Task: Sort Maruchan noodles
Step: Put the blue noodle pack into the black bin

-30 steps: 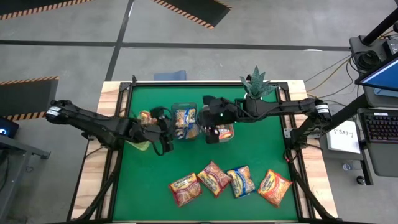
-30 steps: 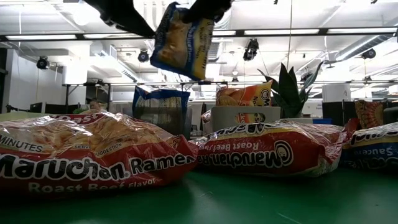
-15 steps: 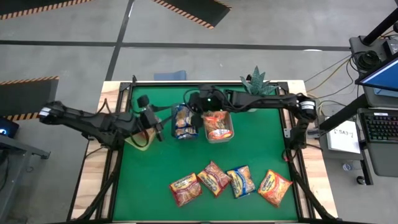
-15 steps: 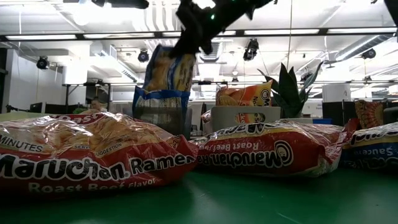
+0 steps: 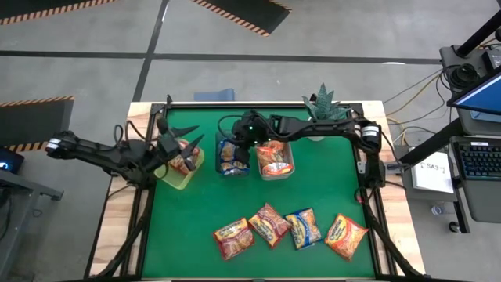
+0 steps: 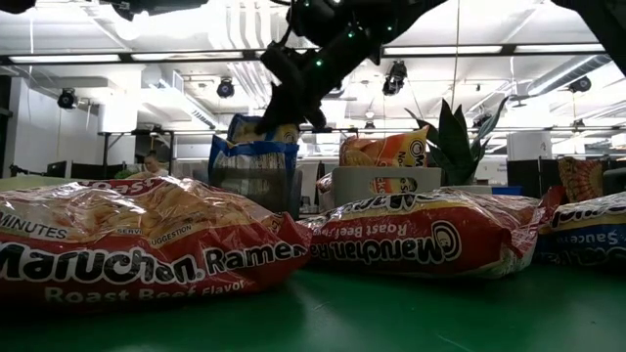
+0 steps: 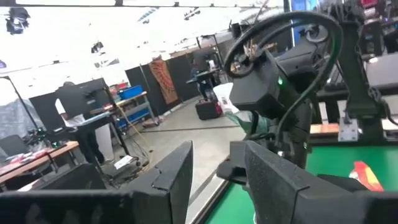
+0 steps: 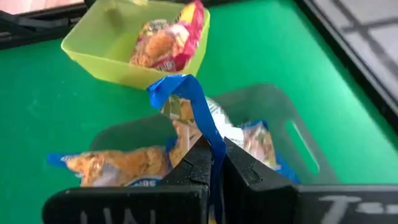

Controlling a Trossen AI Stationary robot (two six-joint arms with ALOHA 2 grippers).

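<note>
My right gripper hovers over the dark bin, shut on a blue-and-yellow noodle packet. That bin holds other blue packets. The green bin holds a red packet. The grey bin holds orange packets. My left gripper is open and holds nothing; it sits at the green bin, pointing toward the right arm. Near the table's front edge lie two red packets, a blue one and an orange one. My right gripper pinches the blue packet by its crinkled blue sealed edge between the two fingers, coming from above. The packet hangs below the fingers. Its lower part is down inside the dark bin among the other blue packets.
A potted plant stands at the far edge, right of the bins. A black frame borders the green mat. Between the bins and the front row of packets the mat is bare. People and desks show in the room beyond.
My right gripper carried the blue packet from over the grey bin toward the left, then lowered it into the dark bin. My left gripper drew back toward the table's left edge, from beside the dark bin to the green bin.
</note>
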